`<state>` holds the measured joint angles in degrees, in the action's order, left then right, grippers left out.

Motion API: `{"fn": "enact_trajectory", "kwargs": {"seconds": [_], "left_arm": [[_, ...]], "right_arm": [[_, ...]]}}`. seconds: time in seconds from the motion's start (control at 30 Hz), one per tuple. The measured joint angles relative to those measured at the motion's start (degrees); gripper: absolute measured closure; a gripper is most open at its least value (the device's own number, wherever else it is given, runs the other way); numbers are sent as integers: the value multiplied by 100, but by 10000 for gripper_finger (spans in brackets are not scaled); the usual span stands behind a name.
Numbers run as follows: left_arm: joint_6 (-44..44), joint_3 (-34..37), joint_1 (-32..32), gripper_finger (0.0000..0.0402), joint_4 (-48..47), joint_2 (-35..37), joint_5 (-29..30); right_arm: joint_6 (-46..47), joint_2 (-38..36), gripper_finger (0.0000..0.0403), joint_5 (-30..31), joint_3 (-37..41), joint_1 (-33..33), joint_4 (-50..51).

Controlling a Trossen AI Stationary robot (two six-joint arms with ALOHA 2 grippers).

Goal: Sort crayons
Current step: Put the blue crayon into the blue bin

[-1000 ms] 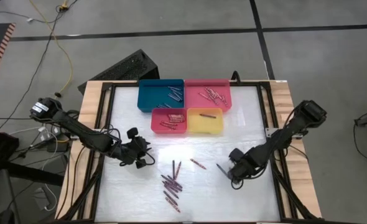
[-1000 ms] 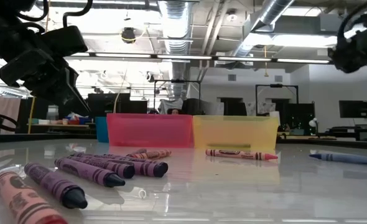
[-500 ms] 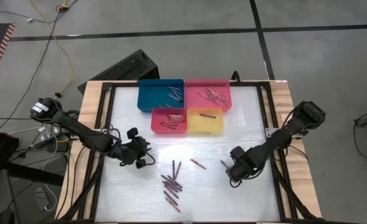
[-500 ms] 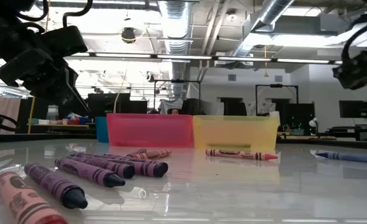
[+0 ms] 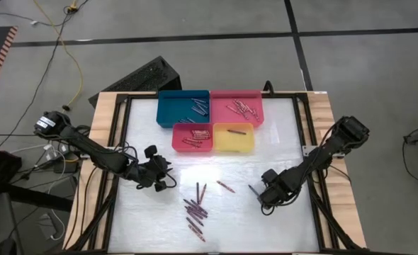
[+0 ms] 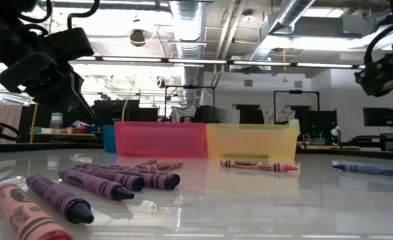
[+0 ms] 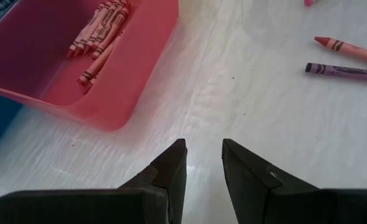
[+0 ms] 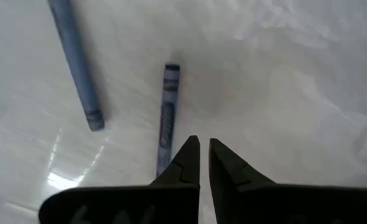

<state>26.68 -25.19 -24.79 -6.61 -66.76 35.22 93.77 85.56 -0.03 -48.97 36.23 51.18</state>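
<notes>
L gripper (image 5: 165,177) hovers over the surface (image 5: 266,227), jaws slightly apart, holding nothing, w/ the red tray (image 7: 118,93) just ahead. Loose crayons (image 5: 195,210) lie mid-surface. R gripper (image 5: 260,195) low at right, jaws narrowly apart, empty; a blue crayon (image 8: 167,115) lies just beside its tips.

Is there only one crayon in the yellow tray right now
Yes, the high view shows a single crayon lying in the yellow tray, with nothing else inside it.
</notes>
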Motion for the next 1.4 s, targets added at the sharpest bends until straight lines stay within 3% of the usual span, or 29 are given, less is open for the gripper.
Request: {"fn": "enact_trajectory", "kwargs": {"seconds": [0.4,0.87,1.4], "left_arm": [[2,0,2,307,2,0,2],[-31,0,2,307,2,0,7],[-30,0,2,307,2,0,15]], "right_arm": [[-600,-4,349,-415,0,2,-426],[-968,-7,278,44,0,4,-496],[-912,-10,276,297,492,9,-917]]}}
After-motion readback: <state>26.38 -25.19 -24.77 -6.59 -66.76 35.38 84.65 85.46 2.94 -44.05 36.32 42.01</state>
